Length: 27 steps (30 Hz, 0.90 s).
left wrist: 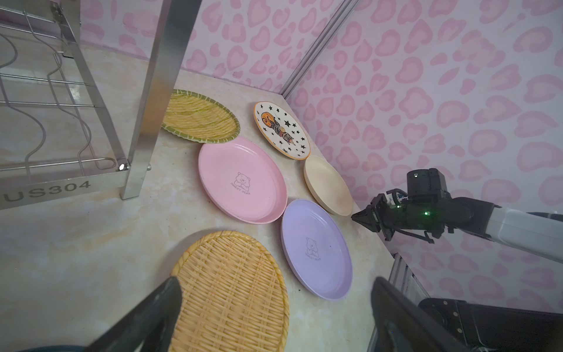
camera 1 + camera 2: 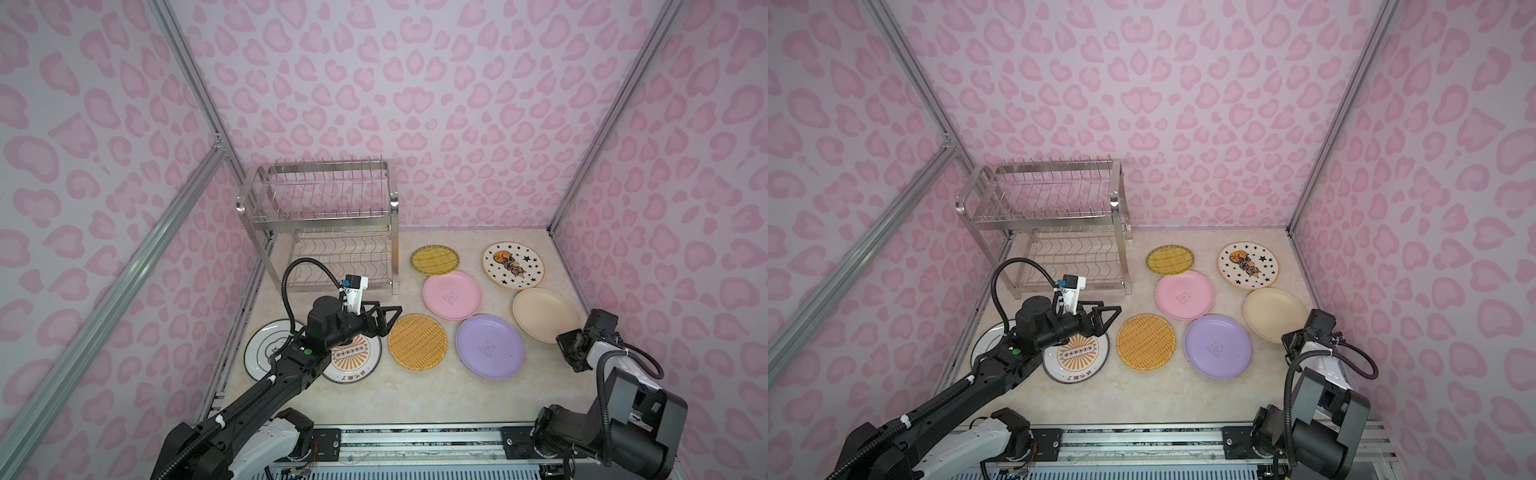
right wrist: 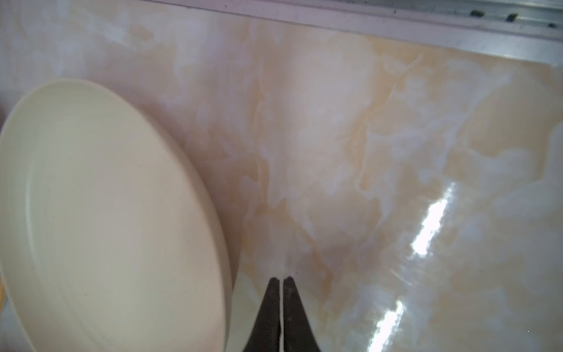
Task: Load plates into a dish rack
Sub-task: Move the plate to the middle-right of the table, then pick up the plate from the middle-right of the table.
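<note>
The two-tier shiny steel wire dish rack (image 2: 324,216) stands empty at the back left of the marbled table (image 2: 415,399), prongs up, so loading seems not to have begun. All eight round plates lie flat on the table, six to the rack's right and front and two partly under the left arm. The left hand (image 2: 390,321) hangs wide open over the edge of the orange woven-pattern plate (image 2: 417,341), probably waiting. The right hand (image 3: 281,279) is pinched closed on nothing, its tips low just beside the rim of the plain cream plate (image 3: 106,213), seemingly to nudge or lift that edge. The cream plate looks smooth, matte and shallow, with a raised rim.
</note>
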Motion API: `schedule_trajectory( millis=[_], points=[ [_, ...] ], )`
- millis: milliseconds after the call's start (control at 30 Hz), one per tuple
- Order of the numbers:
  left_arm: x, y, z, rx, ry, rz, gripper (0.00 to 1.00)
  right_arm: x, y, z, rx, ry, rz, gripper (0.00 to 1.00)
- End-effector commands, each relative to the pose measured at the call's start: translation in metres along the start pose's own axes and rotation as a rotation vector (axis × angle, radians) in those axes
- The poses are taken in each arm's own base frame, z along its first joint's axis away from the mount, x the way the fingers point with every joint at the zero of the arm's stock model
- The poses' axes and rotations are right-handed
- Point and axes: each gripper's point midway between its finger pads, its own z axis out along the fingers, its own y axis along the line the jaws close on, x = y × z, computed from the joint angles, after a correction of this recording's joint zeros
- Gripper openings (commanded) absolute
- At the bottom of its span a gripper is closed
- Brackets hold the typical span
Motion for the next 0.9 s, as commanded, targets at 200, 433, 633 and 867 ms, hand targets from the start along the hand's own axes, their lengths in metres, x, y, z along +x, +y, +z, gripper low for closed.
schedule_trajectory(
  millis=[200,433,633,867],
  points=[
    [0.001,0.010,0.005,-0.044,0.011,-0.009,0.99,-0.018,0.028,-0.053,-0.050,-0.189,-0.129,0.00],
    [0.003,0.011,0.007,-0.045,0.023,-0.023,0.99,-0.005,0.006,-0.038,0.016,-0.113,-0.127,0.55],
    [0.003,0.006,0.006,-0.020,0.029,-0.024,0.99,0.004,0.009,-0.025,-0.004,-0.018,-0.135,0.76],
    [0.008,-0.001,0.011,0.030,0.067,-0.056,0.99,0.014,0.011,-0.009,0.022,0.101,-0.141,0.78]
  ],
)
